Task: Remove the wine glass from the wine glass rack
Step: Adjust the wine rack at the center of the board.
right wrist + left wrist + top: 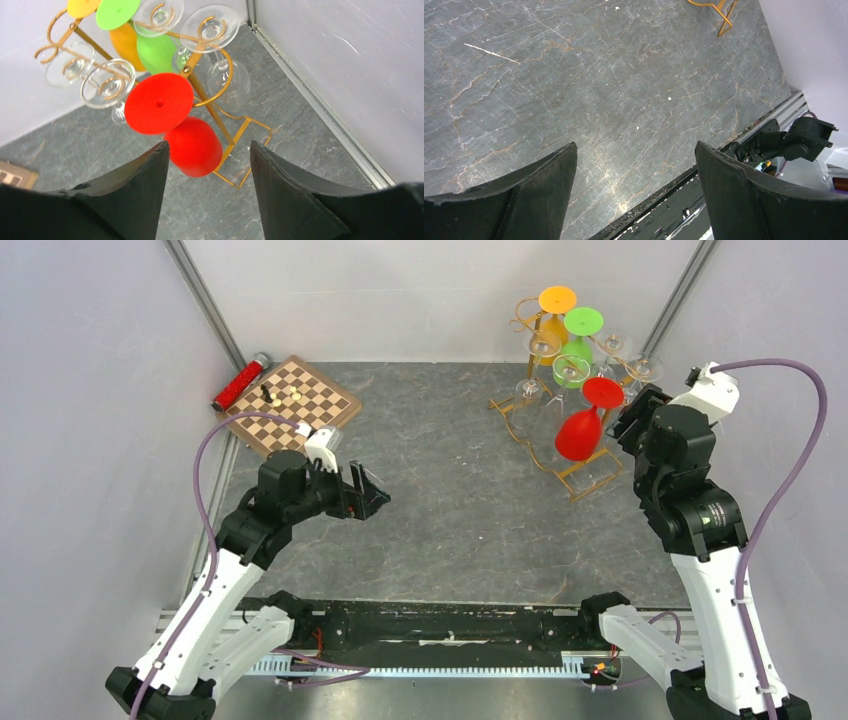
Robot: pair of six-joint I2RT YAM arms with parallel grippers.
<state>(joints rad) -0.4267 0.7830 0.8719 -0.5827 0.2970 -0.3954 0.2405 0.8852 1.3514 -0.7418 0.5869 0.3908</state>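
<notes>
The gold wire wine glass rack stands at the back right of the table. A red wine glass hangs upside down from its nearest hook, with orange, green and several clear glasses behind it. In the right wrist view the red glass hangs just beyond my fingers, left of the rack's pole. My right gripper is open and empty, close to the right of the red glass. My left gripper is open and empty over the table's left middle, far from the rack.
A chessboard with a few pieces and a red cylinder lie at the back left. Grey walls with metal corner posts close in behind and right of the rack. A corner of the rack's base shows in the left wrist view.
</notes>
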